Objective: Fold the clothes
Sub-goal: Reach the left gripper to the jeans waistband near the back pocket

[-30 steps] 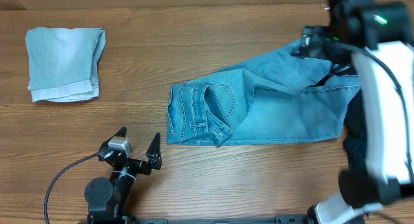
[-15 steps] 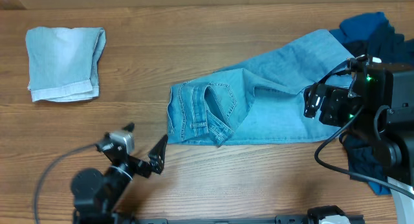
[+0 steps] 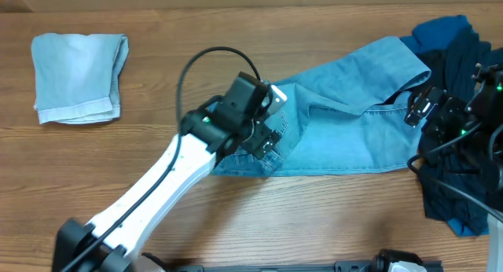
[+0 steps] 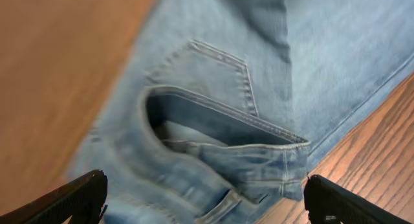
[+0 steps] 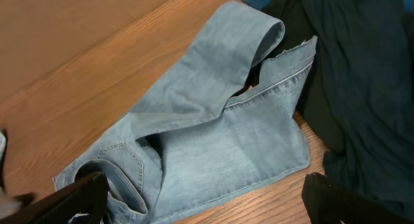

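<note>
Light-blue jeans (image 3: 346, 130) lie spread across the middle of the table, waist to the left and one leg folded over toward the back right. My left gripper (image 3: 269, 129) hangs open above the waist end. In the left wrist view my left gripper (image 4: 207, 201) shows the stitched back pocket (image 4: 207, 75) and rumpled waistband between its wide-apart fingers. My right gripper (image 3: 424, 113) stands open at the jeans' right end, over the pile's edge. In the right wrist view my right gripper (image 5: 207, 198) holds nothing, and the jeans (image 5: 246, 140) lie below it.
A folded paler denim piece (image 3: 78, 77) sits at the back left. Black and navy garments (image 3: 464, 185) are heaped at the right edge, with a royal-blue one (image 3: 440, 32) behind them. The dark heap (image 5: 362, 75) touches the jeans' leg ends.
My left arm has swung from the table's front left up over the jeans' waist. My right arm has drawn back from above the jeans' leg to the right edge.
</note>
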Available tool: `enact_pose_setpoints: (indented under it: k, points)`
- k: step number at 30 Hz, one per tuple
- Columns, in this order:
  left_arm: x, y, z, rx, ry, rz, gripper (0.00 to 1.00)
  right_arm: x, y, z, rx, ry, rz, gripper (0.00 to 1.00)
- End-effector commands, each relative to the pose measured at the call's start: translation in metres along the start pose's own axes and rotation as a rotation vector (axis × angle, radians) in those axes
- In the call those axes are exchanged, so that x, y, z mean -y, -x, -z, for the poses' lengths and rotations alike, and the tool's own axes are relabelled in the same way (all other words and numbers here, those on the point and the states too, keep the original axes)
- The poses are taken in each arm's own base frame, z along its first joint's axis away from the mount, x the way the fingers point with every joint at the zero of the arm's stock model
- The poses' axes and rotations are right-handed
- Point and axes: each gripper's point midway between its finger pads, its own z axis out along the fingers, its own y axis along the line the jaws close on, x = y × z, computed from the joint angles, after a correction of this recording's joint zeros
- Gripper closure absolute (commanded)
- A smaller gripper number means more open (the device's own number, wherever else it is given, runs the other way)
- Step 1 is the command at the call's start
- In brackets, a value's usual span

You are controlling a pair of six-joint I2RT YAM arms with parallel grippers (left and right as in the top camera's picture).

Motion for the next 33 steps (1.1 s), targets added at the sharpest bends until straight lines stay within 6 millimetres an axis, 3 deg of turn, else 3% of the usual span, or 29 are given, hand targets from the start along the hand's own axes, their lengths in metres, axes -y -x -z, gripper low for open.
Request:
enact_pose_setpoints:
  k: [1, 3, 5, 9, 11, 12, 13, 14, 15, 19, 21, 23, 28, 29, 30, 31, 32, 33]
  points:
    - [0.01, -0.017, -0.047, -0.109, -0.054, -0.005, 0.0, -0.002, 0.001, 0.003, 0.009, 0.018, 0.012, 0.0]
    - [-0.002, -0.028, -0.066, -0.166, 0.023, 0.037, 0.0, -0.002, 0.0, 0.002, 0.003, 0.02, 0.012, 0.0]
    - [-0.037, -0.044, -0.074, -0.229, 0.248, 0.123, 0.17, -0.003, -0.001, 0.001, -0.004, 0.026, 0.011, 0.0]
    - [-0.057, -0.056, -0.084, -0.261, 0.329, 0.198, 0.16, -0.003, -0.001, 0.0, -0.01, 0.024, 0.01, 0.0]
    - [-0.071, -0.057, -0.082, -0.256, 0.37, 0.225, 0.22, -0.004, -0.002, 0.0, -0.012, 0.028, 0.01, 0.0]
    - [-0.076, -0.059, -0.081, -0.26, 0.376, 0.237, 0.52, -0.004, -0.002, 0.0, -0.013, 0.03, 0.01, 0.0]
    - [-0.081, -0.062, -0.08, -0.266, 0.391, 0.242, 0.69, -0.004, -0.002, 0.0, -0.013, 0.03, 0.01, 0.0]
    - [-0.088, -0.064, -0.077, -0.273, 0.432, 0.242, 0.92, -0.004, -0.002, 0.0, -0.013, 0.03, 0.01, 0.0]
    - [-0.099, -0.065, -0.068, -0.276, 0.501, 0.247, 0.96, -0.004, -0.002, -0.001, -0.013, 0.03, 0.01, 0.0]
    - [-0.124, -0.053, -0.036, -0.232, 0.622, 0.306, 0.96, -0.006, -0.003, -0.004, -0.03, 0.042, 0.005, 0.0]
    - [-0.145, -0.06, -0.015, -0.229, 0.683, 0.384, 0.96, -0.008, -0.003, -0.006, -0.04, 0.053, 0.004, 0.0]
    - [-0.179, -0.099, 0.007, -0.301, 0.784, 0.548, 0.96, -0.008, -0.003, -0.007, -0.042, 0.052, 0.004, 0.0]
    - [-0.211, -0.188, 0.027, -0.455, 0.735, 1.003, 0.96, -0.008, -0.003, -0.007, -0.043, 0.051, 0.004, 0.0]
    - [-0.212, -0.197, 0.029, -0.473, 0.72, 1.052, 0.96, -0.008, -0.003, -0.007, -0.043, 0.051, 0.004, 0.0]
    - [-0.213, -0.209, 0.031, -0.49, 0.691, 1.131, 0.83, -0.008, -0.003, -0.007, -0.042, 0.052, 0.004, 0.0]
    - [-0.214, -0.213, 0.031, -0.489, 0.662, 1.171, 0.79, -0.008, -0.003, -0.007, -0.042, 0.052, 0.004, 0.0]
    - [-0.216, -0.214, 0.033, -0.478, 0.64, 1.201, 0.84, -0.008, -0.003, -0.007, -0.043, 0.051, 0.004, 0.0]
    - [-0.218, -0.211, 0.037, -0.457, 0.632, 1.216, 0.79, -0.008, -0.003, -0.007, -0.043, 0.051, 0.004, 0.0]
